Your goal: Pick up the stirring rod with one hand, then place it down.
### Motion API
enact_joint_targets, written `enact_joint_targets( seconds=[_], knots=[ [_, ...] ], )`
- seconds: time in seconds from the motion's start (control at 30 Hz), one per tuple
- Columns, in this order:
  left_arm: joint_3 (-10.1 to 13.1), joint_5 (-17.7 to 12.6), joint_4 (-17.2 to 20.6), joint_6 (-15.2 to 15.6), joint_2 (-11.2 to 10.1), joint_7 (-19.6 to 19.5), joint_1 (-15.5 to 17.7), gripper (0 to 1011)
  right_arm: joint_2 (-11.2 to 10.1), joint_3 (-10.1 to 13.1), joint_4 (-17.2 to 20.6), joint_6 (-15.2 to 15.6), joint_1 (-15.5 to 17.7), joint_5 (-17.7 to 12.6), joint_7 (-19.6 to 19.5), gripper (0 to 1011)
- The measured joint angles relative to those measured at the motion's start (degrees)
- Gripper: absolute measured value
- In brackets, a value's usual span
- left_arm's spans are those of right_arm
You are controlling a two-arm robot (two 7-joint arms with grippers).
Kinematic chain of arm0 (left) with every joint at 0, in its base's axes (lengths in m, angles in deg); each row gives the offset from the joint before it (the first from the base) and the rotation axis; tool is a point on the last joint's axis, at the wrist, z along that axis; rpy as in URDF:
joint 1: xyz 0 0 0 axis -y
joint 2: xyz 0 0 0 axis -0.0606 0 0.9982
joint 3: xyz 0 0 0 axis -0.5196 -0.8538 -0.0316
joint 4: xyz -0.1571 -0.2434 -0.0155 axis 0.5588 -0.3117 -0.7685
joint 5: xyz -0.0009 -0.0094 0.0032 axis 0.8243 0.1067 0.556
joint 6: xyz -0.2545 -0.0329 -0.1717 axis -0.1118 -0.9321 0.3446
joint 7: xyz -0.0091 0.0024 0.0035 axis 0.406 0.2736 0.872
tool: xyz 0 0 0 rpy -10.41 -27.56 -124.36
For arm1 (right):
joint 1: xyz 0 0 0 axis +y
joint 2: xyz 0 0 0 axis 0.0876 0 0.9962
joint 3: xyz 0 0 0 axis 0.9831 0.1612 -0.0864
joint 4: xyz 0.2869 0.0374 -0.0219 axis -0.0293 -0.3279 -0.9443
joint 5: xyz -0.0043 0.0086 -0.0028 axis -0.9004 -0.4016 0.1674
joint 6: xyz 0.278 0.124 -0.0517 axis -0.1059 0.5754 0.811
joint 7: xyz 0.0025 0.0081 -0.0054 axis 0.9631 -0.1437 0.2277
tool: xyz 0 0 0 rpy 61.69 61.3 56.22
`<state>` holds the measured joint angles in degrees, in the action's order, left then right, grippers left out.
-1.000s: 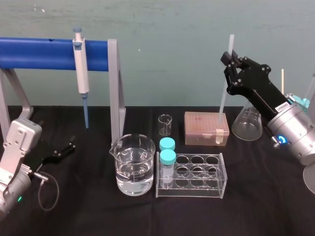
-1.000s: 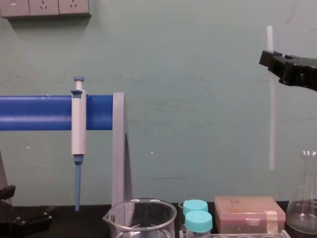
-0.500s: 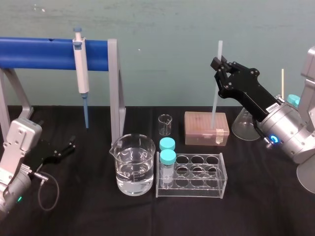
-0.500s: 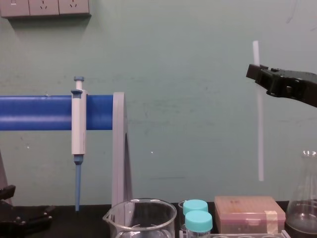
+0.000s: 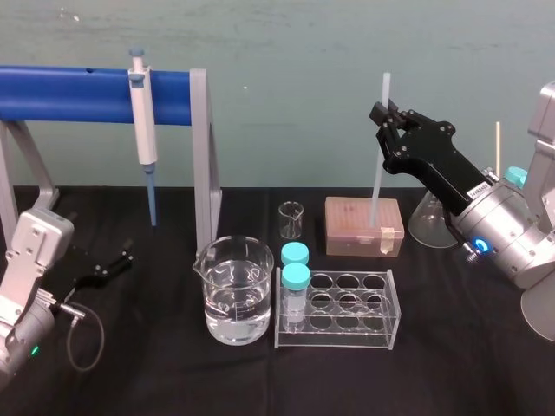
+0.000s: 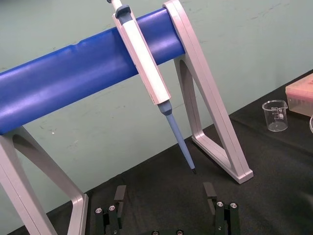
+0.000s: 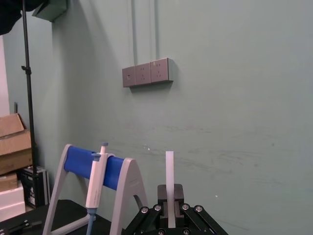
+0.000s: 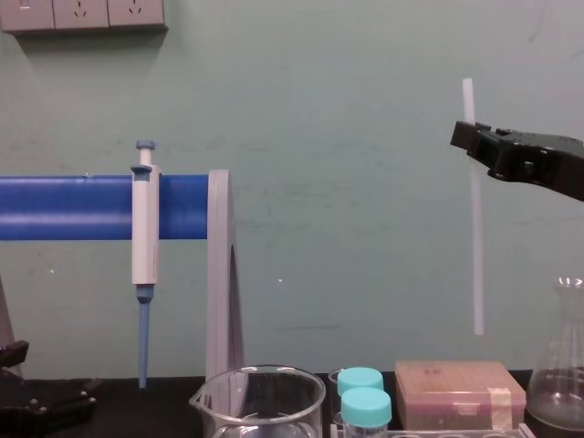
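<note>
Now the right gripper, clamped on the upright stirring rod, should lower it slowly, clear of the pink box; left gripper rests open

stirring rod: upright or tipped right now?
Nearly upright. The right gripper is shut on the stirring rod near its top; chest view shows it almost vertical, lower end hanging free.
</note>
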<state>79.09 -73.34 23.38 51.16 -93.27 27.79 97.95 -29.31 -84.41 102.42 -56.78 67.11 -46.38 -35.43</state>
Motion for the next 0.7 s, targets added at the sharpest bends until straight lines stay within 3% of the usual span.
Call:
enact_joint_targets(
  seconds=[0.7],
  knots=[
    [0.0, 0.0, 0.0, 0.0, 0.0, 0.0, 0.0, 1000, 0.1, 0.3, 0.8, -0.5, 1.2, 0.3, -1.0, 69]
  ],
)
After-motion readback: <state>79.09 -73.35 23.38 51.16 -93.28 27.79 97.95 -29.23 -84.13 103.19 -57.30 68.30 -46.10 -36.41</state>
